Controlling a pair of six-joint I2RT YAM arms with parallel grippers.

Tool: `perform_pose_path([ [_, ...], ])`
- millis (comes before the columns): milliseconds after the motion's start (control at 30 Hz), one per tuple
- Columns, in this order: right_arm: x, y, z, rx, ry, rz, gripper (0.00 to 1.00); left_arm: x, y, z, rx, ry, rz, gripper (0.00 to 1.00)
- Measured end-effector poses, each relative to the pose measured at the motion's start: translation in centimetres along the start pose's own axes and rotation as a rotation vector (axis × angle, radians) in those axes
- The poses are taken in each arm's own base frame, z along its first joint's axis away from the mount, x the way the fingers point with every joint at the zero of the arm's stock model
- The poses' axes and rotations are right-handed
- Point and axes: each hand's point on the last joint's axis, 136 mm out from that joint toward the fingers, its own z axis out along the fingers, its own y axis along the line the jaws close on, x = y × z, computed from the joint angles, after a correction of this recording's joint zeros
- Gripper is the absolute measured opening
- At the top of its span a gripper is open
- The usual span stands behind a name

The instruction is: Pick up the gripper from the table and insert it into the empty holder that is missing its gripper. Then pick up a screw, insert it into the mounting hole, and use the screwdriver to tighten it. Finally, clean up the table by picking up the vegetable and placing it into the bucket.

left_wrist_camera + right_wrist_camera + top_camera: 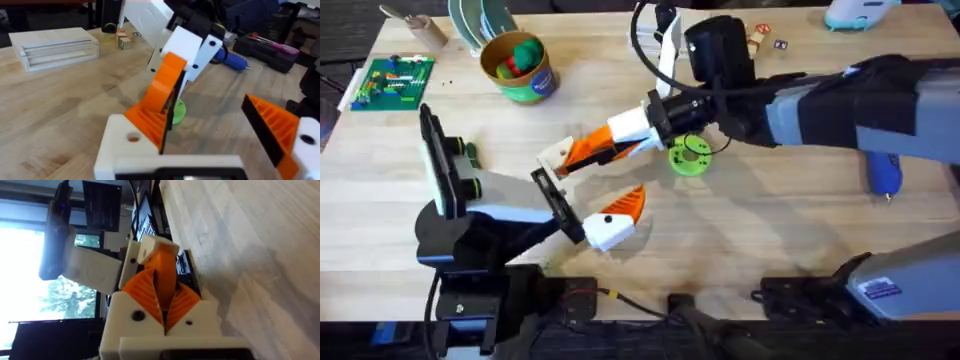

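My right gripper reaches in from the right and is shut on the orange gripper, which sits between its ribbed pads. The piece's end rests against the white holder, the bare finger of my left gripper. The left gripper stands open, and its other finger carries an orange tip. The blue screwdriver lies at the far right of the table. The bucket stands at the back left with red and green pieces inside. Screw and vegetable cannot be made out.
A flat green disc lies just right of the joined grippers. A green toy-brick baseplate sits at the far left, small blocks at the back, and a pale wooden box beyond. Cables run along the front edge.
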Motion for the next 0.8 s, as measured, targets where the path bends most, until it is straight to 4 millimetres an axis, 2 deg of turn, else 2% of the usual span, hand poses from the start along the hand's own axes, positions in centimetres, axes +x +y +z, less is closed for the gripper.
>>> perform_pose_path([
  [500,-0.7,0.2,1.3,0.036,-0.048,-0.087,0.007,-0.2,0.9,-0.1,-0.047,-0.009,0.003,0.993],
  [800,-1.8,-0.2,2.0,0.097,-0.108,-0.218,0.007,-0.3,0.8,-0.2,-0.043,-0.014,0.005,0.993],
])
